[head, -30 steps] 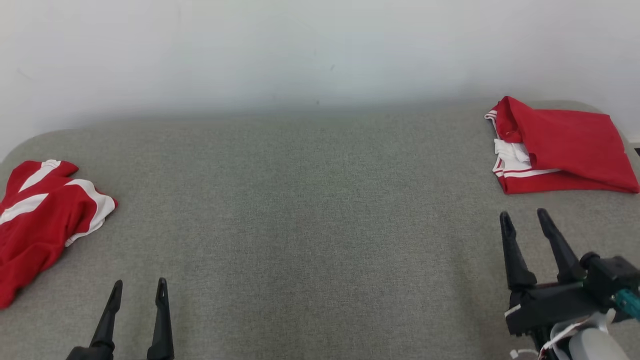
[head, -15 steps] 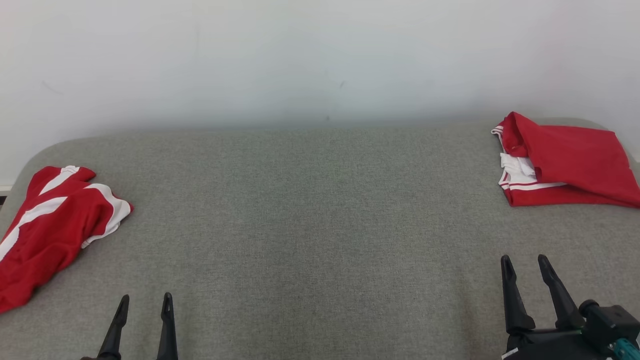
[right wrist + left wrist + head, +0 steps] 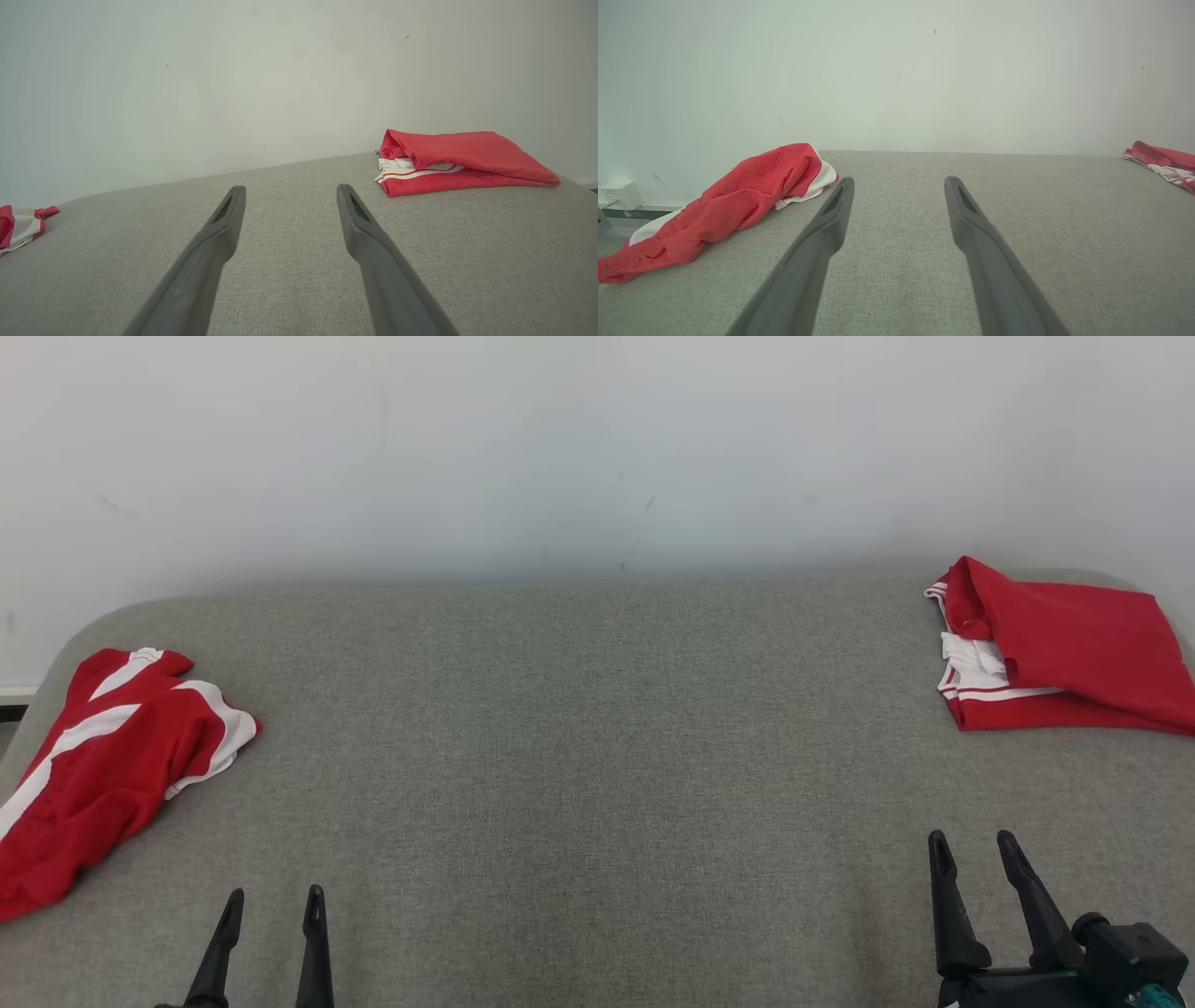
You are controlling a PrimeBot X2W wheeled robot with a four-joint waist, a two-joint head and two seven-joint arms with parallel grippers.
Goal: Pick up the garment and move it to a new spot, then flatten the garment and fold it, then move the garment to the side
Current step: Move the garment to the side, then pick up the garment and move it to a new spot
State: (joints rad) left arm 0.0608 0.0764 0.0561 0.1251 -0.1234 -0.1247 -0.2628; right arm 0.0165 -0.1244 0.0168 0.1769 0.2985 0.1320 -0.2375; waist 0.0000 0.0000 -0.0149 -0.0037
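A pale, plain wall (image 3: pixel 597 448) is standing behind everything, and in front of it a wide grey fabric-covered surface (image 3: pixel 597 756) with rounded far corners is stretching across the head view. On the robot's left edge of that surface, a crumpled red and white garment (image 3: pixel 103 765) is lying in a loose heap, its white stripes showing and its lower end trailing toward the near edge. At the far right corner, well apart from it, a folded red garment (image 3: pixel 1074 644) is sitting in a neat stack, with white striped layers peeking out on its left side. The middle of the surface is separating the two. The right gripper (image 3: pixel 971 837) is hovering at the near right with its two dark fingers spread apart and nothing between them, near the folded stack but not touching it. The left gripper (image 3: pixel 275 892) is hanging at the near left, likewise spread and holding nothing, just beside the crumpled heap. A small white box (image 3: pixel 621 193) is sitting low against the wall beyond the crumpled garment.
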